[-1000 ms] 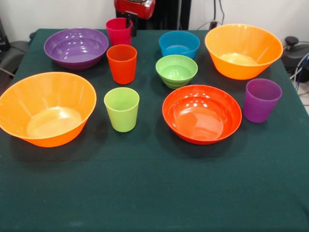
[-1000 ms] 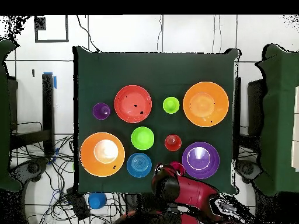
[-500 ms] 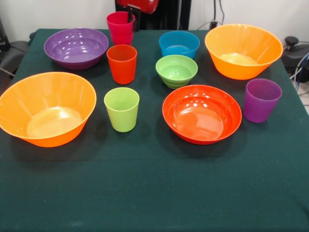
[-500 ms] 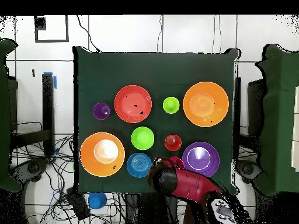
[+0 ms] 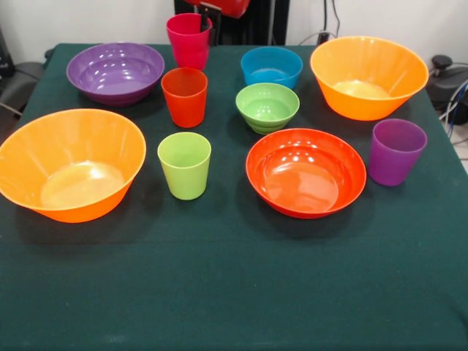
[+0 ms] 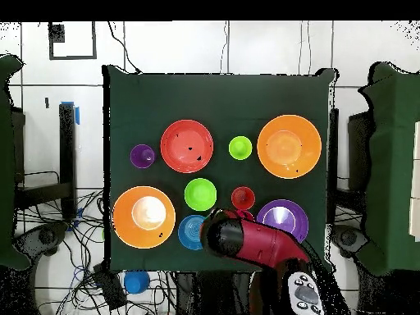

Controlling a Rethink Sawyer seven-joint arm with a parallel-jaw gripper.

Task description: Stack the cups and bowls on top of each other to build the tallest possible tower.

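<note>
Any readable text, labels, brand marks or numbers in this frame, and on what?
None can be read. The plastic cups, such as the crimson plastic cup, and the glossy bowls, such as the large orange bowl, carry no print. The dark green tablecloth is plain.

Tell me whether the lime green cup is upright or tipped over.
Upright. The lime green cup stands on its base with the open mouth facing up, and the overhead view shows its round rim as a full circle.

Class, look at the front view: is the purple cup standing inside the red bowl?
No, the purple cup stands on the table, right of the red bowl.
</note>
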